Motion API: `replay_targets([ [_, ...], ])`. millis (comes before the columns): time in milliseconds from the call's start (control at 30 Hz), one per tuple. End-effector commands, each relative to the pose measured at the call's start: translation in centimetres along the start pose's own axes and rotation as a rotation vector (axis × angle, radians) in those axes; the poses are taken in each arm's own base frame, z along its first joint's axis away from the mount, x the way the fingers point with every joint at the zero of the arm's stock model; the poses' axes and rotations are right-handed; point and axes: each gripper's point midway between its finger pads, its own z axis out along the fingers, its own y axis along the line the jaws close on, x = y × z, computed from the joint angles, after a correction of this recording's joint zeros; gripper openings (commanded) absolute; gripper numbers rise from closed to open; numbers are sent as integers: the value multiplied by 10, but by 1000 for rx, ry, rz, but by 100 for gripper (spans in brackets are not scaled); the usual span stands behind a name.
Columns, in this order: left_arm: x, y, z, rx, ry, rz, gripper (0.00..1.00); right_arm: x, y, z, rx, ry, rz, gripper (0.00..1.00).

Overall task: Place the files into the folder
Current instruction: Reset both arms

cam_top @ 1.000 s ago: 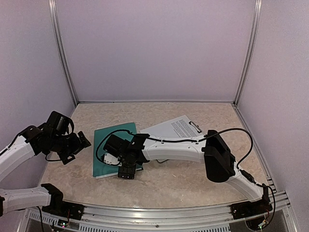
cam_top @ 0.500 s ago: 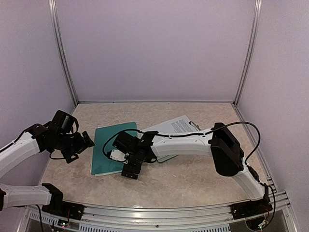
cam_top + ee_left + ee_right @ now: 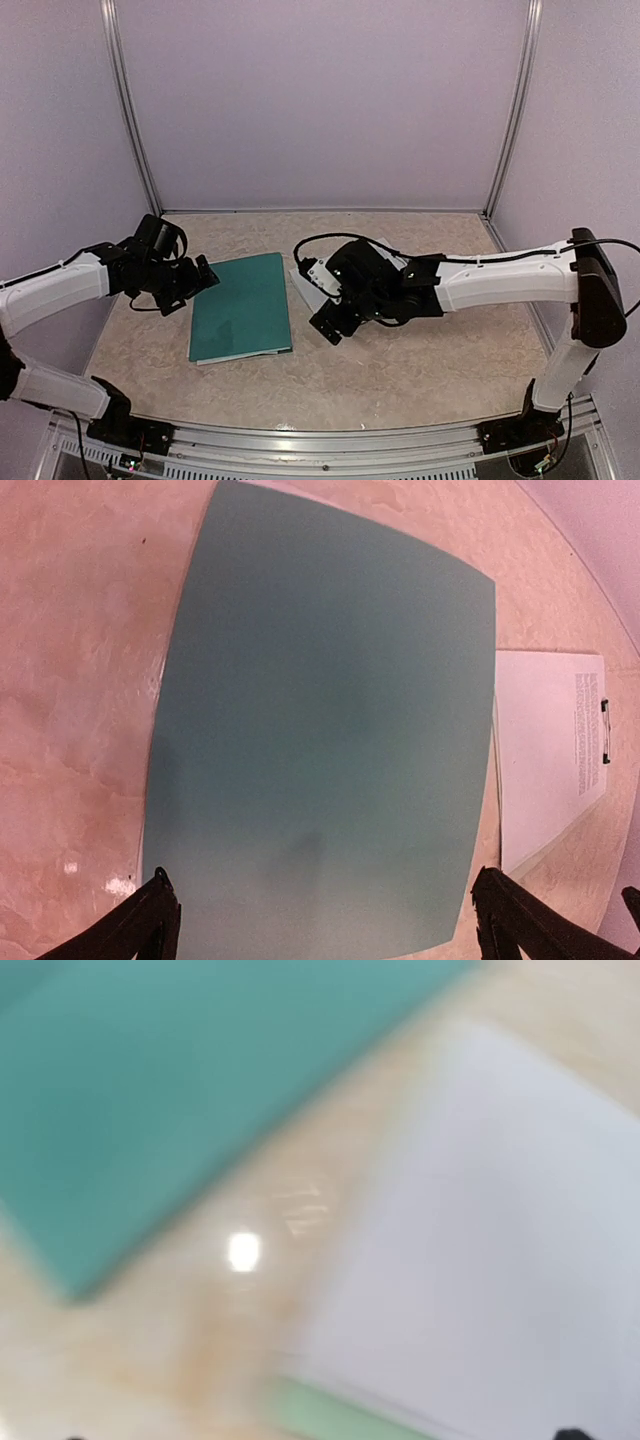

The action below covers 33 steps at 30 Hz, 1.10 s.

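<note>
Folder (image 3: 242, 307) lies shut and flat on the beige marbled table (image 3: 400, 370), its dark teal cover facing up with nothing resting on it. Just beside its right edge, apart from it by a thin strip of tabletop, lie the files (image 3: 545, 765), white sheets with a block of black print toward their far end, where a small dark clip (image 3: 605, 730) sits. The right wrist view is badly blurred, but it shows a pale green edge, the clipboard (image 3: 330, 1410), peeping out from under the white paper, with the teal cover up and to the left of it. The left gripper (image 3: 197, 278) hangs at the folder's left edge, its fingers (image 3: 155, 915) spread wide with nothing pinched between them; seen from its wrist, the whole cover lies beneath the gap. The right gripper (image 3: 333, 325) is to the right of the folder, over the sheets, and largely hides them from above. Its jaws also stand fully apart and empty, only the dark fingertips (image 3: 570, 1433) showing at the bottom of its own view.
</note>
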Motion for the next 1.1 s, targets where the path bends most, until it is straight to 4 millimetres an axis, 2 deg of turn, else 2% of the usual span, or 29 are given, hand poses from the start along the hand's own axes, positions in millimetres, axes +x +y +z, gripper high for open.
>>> replay_targets([
  [0, -55, -40, -19, 77, -249, 119, 99, -7, -97, -41, 224, -188, 291, 99],
  [100, -76, -58, -36, 122, -400, 218, 99, -7, -147, -77, 379, -285, 334, 99],
  [200, -89, -69, -49, 174, -504, 311, 99, 1, -189, -95, 483, -297, 374, 99],
  [300, -92, -81, -60, 239, -559, 380, 99, 10, -219, -111, 561, -323, 419, 99],
  [400, -96, -90, -76, 299, -631, 434, 99, 21, -239, -135, 657, -402, 466, 99],
  [500, -97, -94, -84, 336, -655, 466, 99, 28, -253, -159, 675, -514, 520, 99],
  [600, -92, -102, -88, 380, -662, 523, 99, 33, -263, -174, 653, -586, 541, 99],
  [867, -89, -112, -92, 382, -728, 618, 99, 46, -273, -159, 705, -457, 459, 99],
  [1067, -83, -115, -106, 354, -809, 631, 99, 40, -270, -167, 692, -518, 445, 99],
])
